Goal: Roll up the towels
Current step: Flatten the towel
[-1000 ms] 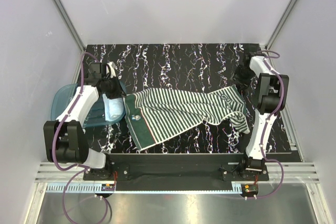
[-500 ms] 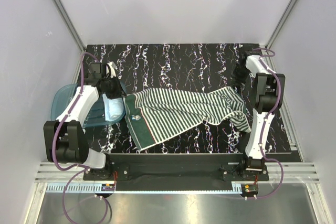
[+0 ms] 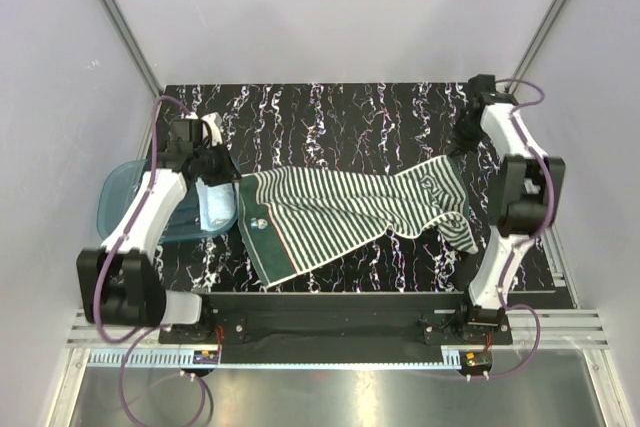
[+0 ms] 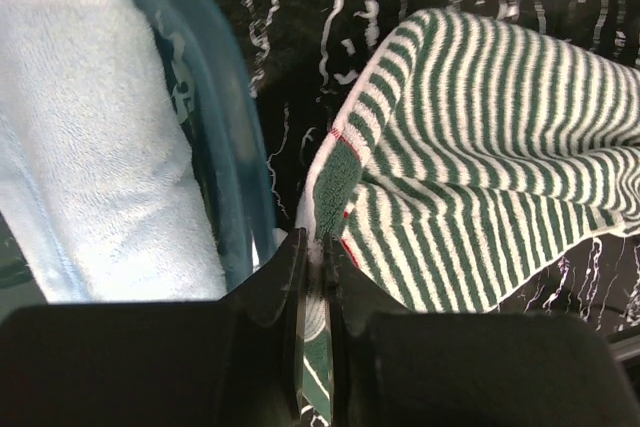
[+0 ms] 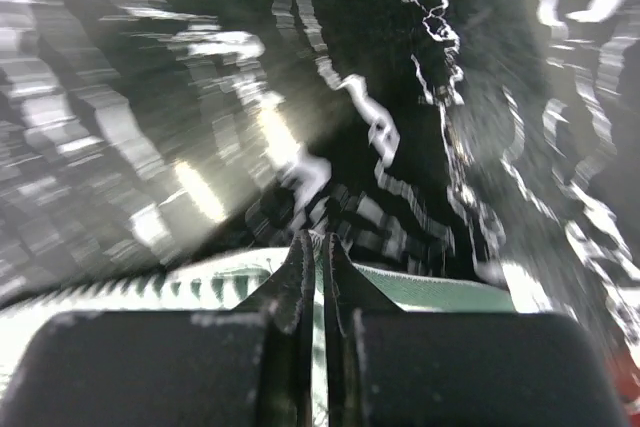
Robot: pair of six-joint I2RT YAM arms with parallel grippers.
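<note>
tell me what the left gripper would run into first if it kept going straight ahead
Probably the striped towel it pinches: its folded hem lies just beyond the left gripper, with the tub wall close beside.

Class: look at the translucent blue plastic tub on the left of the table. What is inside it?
A light blue towel lies inside the tub. Anything beneath the towel is hidden.

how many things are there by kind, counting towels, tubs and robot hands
towels: 2, the striped towel and the light blue towel
tubs: 1, the blue tub
hands: 2, the left hand and the right hand
total: 5
</note>
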